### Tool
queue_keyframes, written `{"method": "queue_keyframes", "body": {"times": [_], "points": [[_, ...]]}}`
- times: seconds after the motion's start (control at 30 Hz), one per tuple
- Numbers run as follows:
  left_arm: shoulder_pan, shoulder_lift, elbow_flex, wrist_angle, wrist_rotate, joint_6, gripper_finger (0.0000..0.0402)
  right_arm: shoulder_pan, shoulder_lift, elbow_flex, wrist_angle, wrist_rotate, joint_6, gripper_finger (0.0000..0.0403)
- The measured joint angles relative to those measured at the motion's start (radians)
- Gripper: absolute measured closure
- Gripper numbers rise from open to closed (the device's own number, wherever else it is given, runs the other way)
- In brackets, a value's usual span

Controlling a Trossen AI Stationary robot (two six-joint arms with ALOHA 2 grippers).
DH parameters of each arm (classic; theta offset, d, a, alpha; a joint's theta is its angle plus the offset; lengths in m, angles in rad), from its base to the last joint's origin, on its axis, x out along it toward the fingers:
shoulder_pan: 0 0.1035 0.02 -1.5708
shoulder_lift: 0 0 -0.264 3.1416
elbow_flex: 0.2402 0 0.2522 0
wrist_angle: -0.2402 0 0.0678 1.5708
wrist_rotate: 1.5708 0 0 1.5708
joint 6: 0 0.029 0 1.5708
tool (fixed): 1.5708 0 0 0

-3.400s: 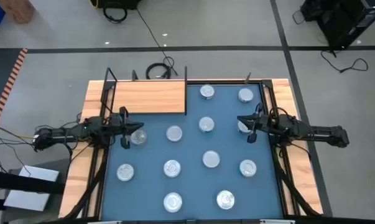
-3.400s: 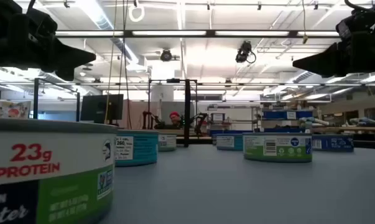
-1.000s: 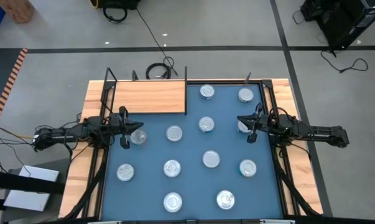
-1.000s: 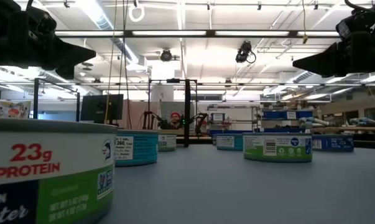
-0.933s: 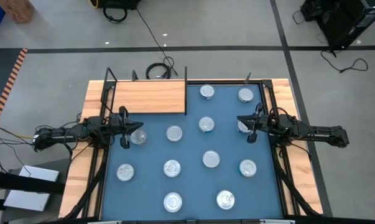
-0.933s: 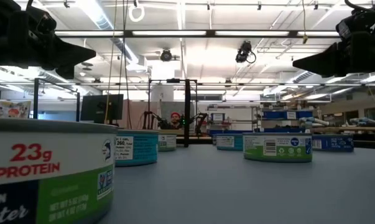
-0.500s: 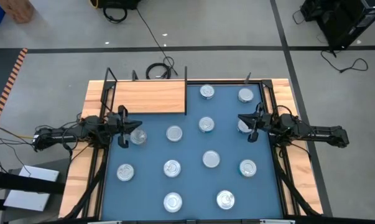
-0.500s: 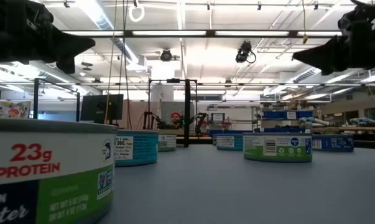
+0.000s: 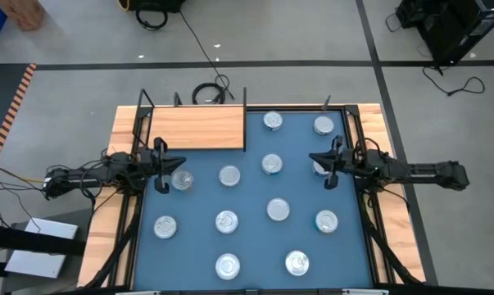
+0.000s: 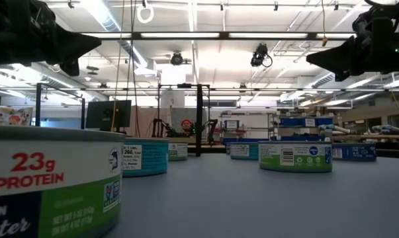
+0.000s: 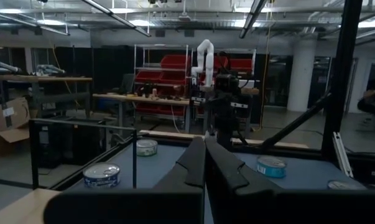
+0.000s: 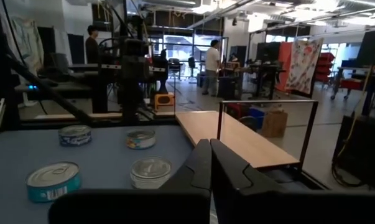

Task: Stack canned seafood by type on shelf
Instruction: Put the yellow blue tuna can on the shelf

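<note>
A workshop with strip lights, ceiling ducts, racks and workbenches lies beyond the tabletop (image 9: 120, 131), whose wooden edges frame a large blue mat (image 9: 247, 238). The shelf (image 9: 197, 129), a light wooden board with thin black uprights, sits at the mat's far left corner and carries no tins. The canned seafood (image 9: 227, 221) is scattered singly across the mat, lids up, none stacked. In the low view the nearest tin (image 10: 50, 182) reads "23g PROTEIN" in red on white over green and dark bands (below it only "IN" and "ater" show); a teal tin (image 10: 145, 157) behind it has a white panel whose print I cannot read. The left gripper (image 9: 159, 165) hangs above the mat's left edge, just beside one tin (image 9: 180, 180), its fingers (image 11: 193, 163) pressed together on nothing. The right gripper (image 9: 332, 161) hangs by the right edge over another tin (image 9: 319, 166), fingers (image 12: 203, 163) likewise clenched and empty. Two people stand among distant benches in the right wrist view.
</note>
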Motion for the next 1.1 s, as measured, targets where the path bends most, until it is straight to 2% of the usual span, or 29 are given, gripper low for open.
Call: {"method": "queue_keyframes", "body": {"times": [0.3,0.47,0.6,0.73,0.83,1.1], "points": [[0.000,0.000,0.000,-0.006,0.000,0.046,0.0396,0.000,0.191,0.000,0.180,-0.003,0.019,0.0391],[0.000,0.000,0.000,-0.016,0.000,0.051,0.0396,-0.004,0.270,0.000,0.380,0.001,0.118,0.0380],[0.000,0.000,0.000,-0.040,-0.001,0.049,0.0396,-0.013,0.312,0.000,0.489,-0.001,0.112,0.0375],[0.000,0.000,0.000,-0.035,-0.001,0.028,0.0396,-0.019,0.356,0.018,0.494,-0.007,0.068,0.0380],[0.000,0.000,0.000,-0.035,-0.001,0.026,0.0396,-0.019,0.409,0.055,0.462,-0.058,0.039,0.0389],[0.000,0.000,0.000,-0.036,-0.001,0.053,0.0396,-0.004,0.627,0.220,0.292,-0.076,0.048,0.0392]]}}
